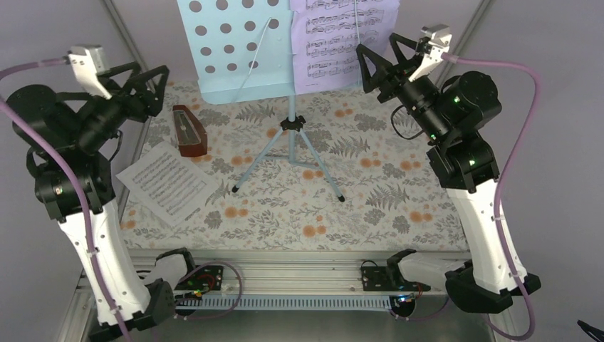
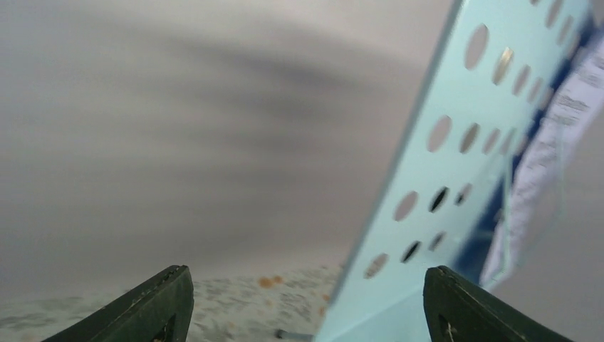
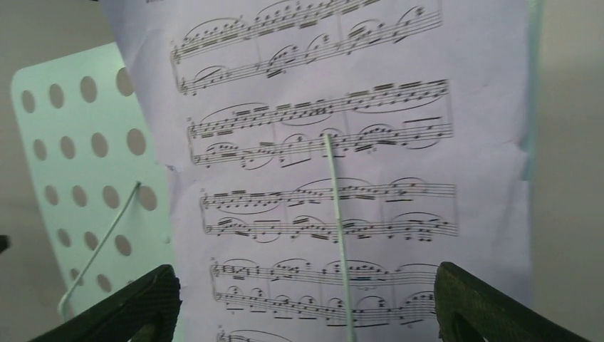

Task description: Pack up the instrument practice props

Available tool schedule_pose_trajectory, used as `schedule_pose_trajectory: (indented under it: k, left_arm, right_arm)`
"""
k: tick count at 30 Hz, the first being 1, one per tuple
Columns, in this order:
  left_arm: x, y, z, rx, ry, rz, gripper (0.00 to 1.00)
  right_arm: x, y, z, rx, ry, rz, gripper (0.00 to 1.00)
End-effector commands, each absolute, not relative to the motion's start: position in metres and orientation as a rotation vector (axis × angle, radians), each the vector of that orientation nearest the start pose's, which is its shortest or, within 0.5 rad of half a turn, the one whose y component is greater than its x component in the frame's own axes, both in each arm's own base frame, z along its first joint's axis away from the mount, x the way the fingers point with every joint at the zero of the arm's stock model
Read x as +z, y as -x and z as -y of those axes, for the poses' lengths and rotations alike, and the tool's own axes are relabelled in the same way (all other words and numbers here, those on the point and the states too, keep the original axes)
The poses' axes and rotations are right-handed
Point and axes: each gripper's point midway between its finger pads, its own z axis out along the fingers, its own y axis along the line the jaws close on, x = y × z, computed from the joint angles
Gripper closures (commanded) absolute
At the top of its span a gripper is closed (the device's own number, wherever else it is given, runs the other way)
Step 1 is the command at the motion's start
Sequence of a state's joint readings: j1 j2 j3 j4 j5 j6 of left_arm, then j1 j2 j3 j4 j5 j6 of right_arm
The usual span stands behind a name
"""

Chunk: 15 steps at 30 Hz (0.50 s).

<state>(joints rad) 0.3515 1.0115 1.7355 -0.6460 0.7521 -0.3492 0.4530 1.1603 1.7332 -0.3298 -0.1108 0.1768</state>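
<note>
Lilac page [image 3: 399,214] stands just before the spread right hand [image 1: 379,44]; not touching.

A fern-and-flower printed cloth [image 1: 370,214] lies flat; an aluminium rail [image 1: 299,274] runs along its near edge.

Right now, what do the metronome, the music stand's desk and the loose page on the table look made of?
The metronome looks like wood, reddish-brown with a slight sheen; plastic can't be ruled out. The music stand's desk is probably thin painted metal, pale blue and matte, punched with round holes. The loose page is white paper, matte, printed with staves, lying flat.
</note>
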Motion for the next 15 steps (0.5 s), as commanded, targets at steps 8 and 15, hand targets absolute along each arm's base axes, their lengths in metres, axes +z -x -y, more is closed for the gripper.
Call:
schedule_pose_trajectory:
  k: [8, 15]
  left_arm:
    - [0.569, -0.229, 0.123, -0.868, -0.414, -1.554, 0.26]
    - [0.578, -0.219, 0.155, -0.948, -0.517, -1.545, 0.30]
  right_arm:
    - [0.586, -0.294, -0.175, 0.743, 0.314, -1.371, 0.25]
    - [0.578, -0.310, -0.169, 0.680, 0.273, -1.401, 0.30]
